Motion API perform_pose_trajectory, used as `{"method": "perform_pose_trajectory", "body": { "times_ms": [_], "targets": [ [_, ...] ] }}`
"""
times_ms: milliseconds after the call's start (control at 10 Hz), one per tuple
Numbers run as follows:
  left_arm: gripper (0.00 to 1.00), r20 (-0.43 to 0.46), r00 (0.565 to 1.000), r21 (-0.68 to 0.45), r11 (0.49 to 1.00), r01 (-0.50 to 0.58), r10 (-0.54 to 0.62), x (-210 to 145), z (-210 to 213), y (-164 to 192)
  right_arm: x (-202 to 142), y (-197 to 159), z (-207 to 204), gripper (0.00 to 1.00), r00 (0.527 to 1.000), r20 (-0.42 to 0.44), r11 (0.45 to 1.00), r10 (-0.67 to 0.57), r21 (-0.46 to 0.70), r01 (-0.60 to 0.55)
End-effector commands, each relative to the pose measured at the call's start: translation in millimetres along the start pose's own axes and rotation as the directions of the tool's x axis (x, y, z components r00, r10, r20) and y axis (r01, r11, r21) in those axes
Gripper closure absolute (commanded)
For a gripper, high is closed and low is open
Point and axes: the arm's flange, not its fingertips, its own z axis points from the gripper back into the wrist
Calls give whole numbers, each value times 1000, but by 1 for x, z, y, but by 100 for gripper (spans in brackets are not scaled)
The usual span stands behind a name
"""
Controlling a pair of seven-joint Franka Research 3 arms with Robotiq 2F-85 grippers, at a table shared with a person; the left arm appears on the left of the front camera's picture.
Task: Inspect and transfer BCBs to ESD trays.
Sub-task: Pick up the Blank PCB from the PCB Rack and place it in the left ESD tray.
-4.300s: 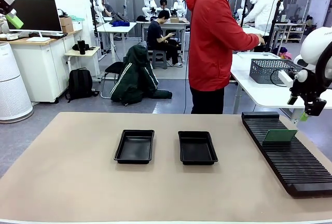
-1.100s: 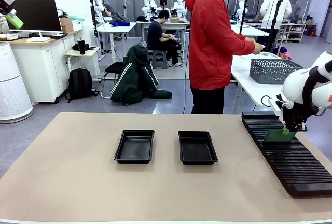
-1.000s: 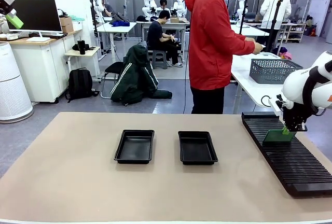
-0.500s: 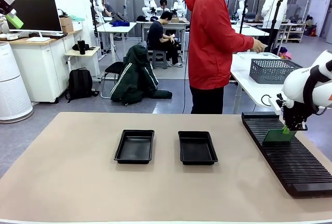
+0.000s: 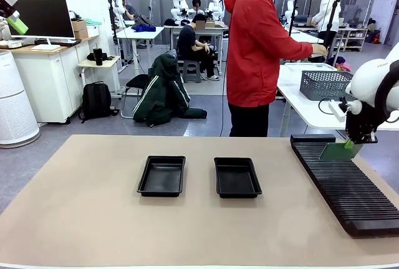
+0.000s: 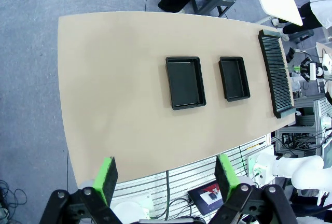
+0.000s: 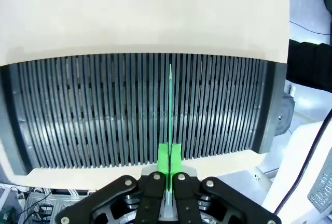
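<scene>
Two trays (image 5: 161,175) mid tan table (image 5: 81,207) | right gripper (image 5: 350,146) pinching board (image 5: 335,152) over right rack (image 5: 349,194) | left gripper (image 6: 166,175) spread | person (image 5: 255,51) beyond

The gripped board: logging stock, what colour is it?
Green; the board shows best in the front view.

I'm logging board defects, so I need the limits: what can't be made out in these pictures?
- BCB face: right wrist view sees it edge-on, a thin green line in the shut right gripper.
- Board markings or defects: too small in the front view.
- Its lower edge versus the rack: front view too small to tell touching from clear.
</scene>
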Motion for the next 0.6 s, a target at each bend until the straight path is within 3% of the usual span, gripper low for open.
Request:
{"method": "perform_pose_trajectory", "body": {
  "times_ms": [0, 500],
  "targets": [
    [0, 1, 1000, 10, 1000, 0, 0, 0, 0, 1, 6, -3, 35, 99, 999, -13, 999, -31, 27, 31],
    [0, 1, 1000, 10, 1000, 0, 0, 0, 0, 1, 13, -11, 131, 99, 985, -9, 973, -173, 156, 172]
  ]
}}
